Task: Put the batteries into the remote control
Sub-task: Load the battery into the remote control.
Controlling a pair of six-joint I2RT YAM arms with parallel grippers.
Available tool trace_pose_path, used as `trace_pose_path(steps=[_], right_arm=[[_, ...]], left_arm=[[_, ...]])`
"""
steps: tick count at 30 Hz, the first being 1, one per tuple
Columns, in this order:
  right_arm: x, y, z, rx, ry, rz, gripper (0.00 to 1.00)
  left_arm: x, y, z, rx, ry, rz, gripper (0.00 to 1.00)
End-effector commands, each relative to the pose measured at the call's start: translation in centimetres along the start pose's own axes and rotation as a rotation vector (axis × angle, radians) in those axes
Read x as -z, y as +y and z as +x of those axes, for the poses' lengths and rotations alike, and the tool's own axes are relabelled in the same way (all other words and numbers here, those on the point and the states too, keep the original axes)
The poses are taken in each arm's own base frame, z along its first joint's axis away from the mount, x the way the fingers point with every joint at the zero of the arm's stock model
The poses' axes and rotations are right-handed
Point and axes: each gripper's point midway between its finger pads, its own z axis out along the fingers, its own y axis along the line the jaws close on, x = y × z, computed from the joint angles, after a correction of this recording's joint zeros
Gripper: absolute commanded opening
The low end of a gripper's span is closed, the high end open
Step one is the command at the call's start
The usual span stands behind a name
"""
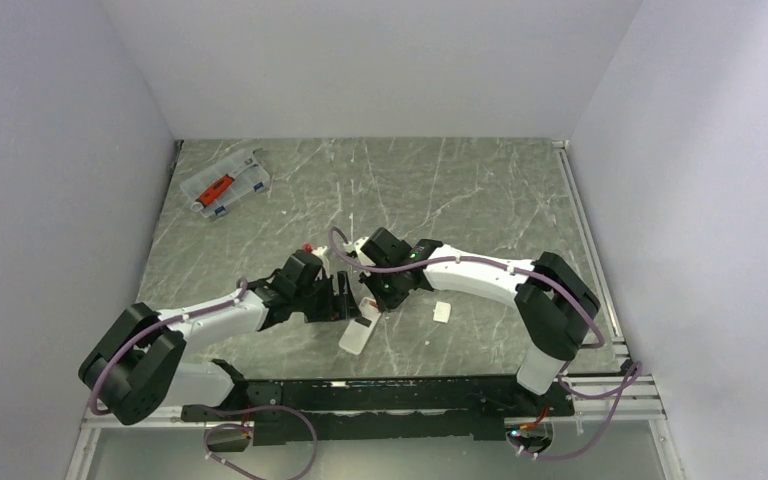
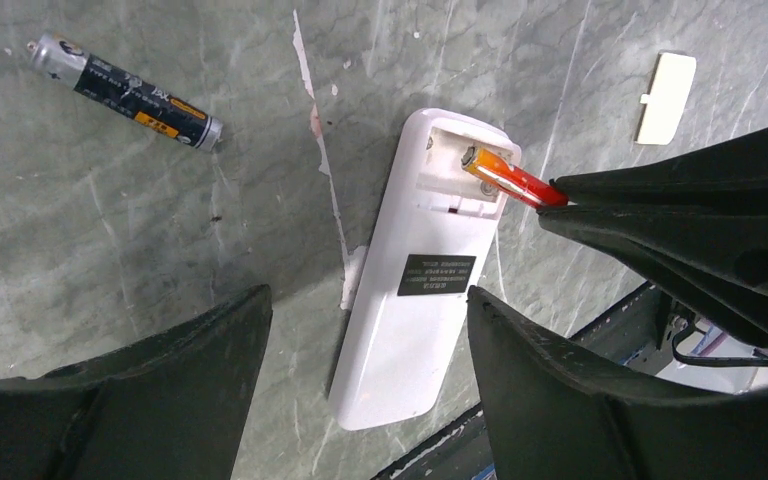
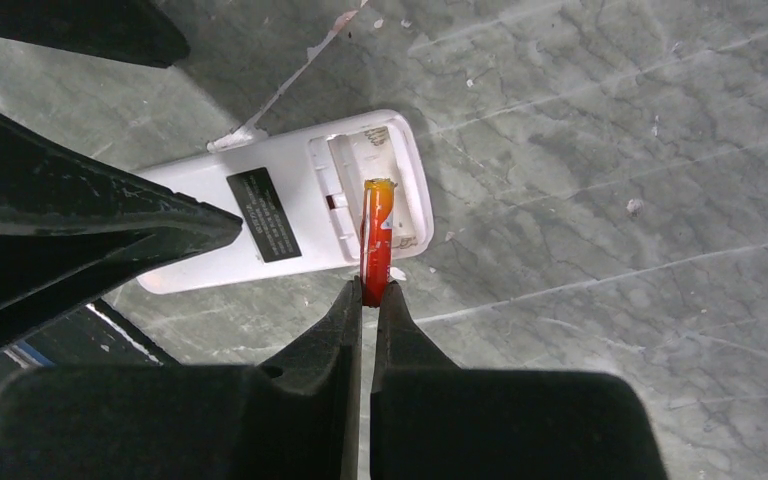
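I'm pinching a battery [image 3: 375, 235] by its end w/ my R gripper [image 3: 369, 295], its tip sitting in the open bay of the remote control [image 3: 300, 200], which is lying face-down. My L gripper [image 2: 368, 300] is hanging spread over one edge of the remote; 2nd battery [image 2: 125, 92] is lying loose nearby.

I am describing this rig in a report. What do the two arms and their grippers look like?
The left arm and the right arm both have white links between bulky black joints. A thin lilac cable runs along each. The fingers are matte black wedges that narrow to a tip.
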Motion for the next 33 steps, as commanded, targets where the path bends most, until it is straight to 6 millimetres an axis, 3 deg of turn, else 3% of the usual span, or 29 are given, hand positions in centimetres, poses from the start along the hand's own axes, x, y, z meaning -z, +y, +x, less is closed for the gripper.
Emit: trace_pose_path(steps=[1, 9, 30, 33], right_arm=[[0.5, 0.3, -2.1, 0.01, -0.053, -0.012, 0.0], [0.1, 0.3, -1.9, 0.005, -0.037, -0.017, 0.0], [-0.5, 0.2, -2.0, -0.006, -0.031, -0.017, 0.0], [-0.6, 0.1, -2.0, -0.01, -0.031, -0.019, 0.0]], left_arm=[[-0.6, 2.1, 1.9, -0.008, 0.067, -0.065, 0.76], [-1.4, 2.0, 1.6, -0.034, 0.075, -0.065, 0.63], [-3.1, 2.5, 1.5, -0.072, 0.092, -0.069, 0.46], [-3.2, 2.5, 1.5, -0.079, 0.095, -0.068, 0.4]])
